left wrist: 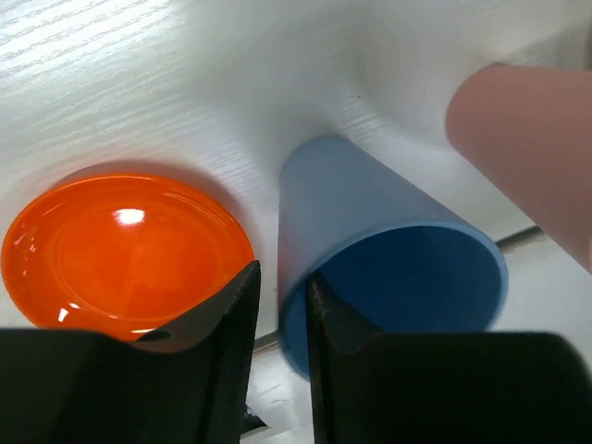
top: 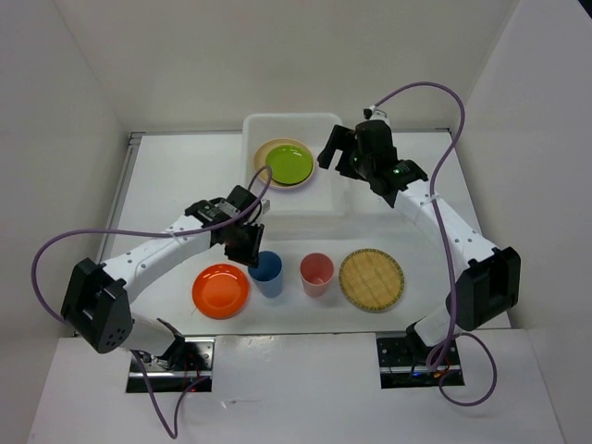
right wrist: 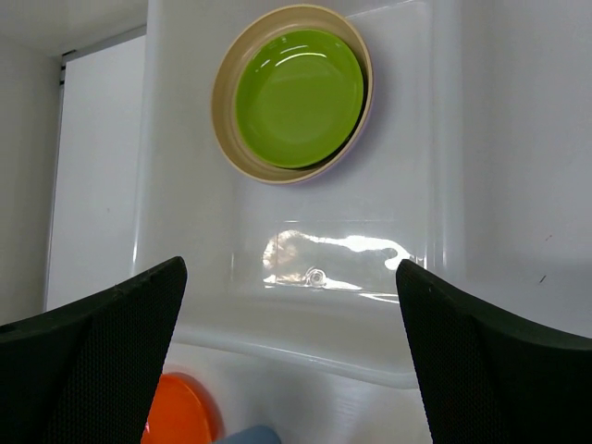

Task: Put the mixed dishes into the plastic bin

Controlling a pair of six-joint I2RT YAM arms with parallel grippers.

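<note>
left gripper (left wrist: 282, 276), jaws narrowly parted, is straddling the rim wall of the blue plastic cup (left wrist: 388, 231), which is standing on the white table (top: 166, 185) between the round orange plate (left wrist: 120, 245) and the pink-red cup (left wrist: 527, 139); we cannot tell whether it is pinching yet. right gripper (right wrist: 289, 268), spread wide and empty, is hovering over the white translucent plastic bin (right wrist: 185, 185), where a lime green plate (right wrist: 298, 97) is lying. we are judging the cup pickup under way; next comes clamping firmly, lifting clear and carrying to the bin.

The orange plate (left wrist: 120, 245) is glossy, the blue cup (left wrist: 370, 213) matt, the bin (right wrist: 402, 208) translucent plastic.
</note>
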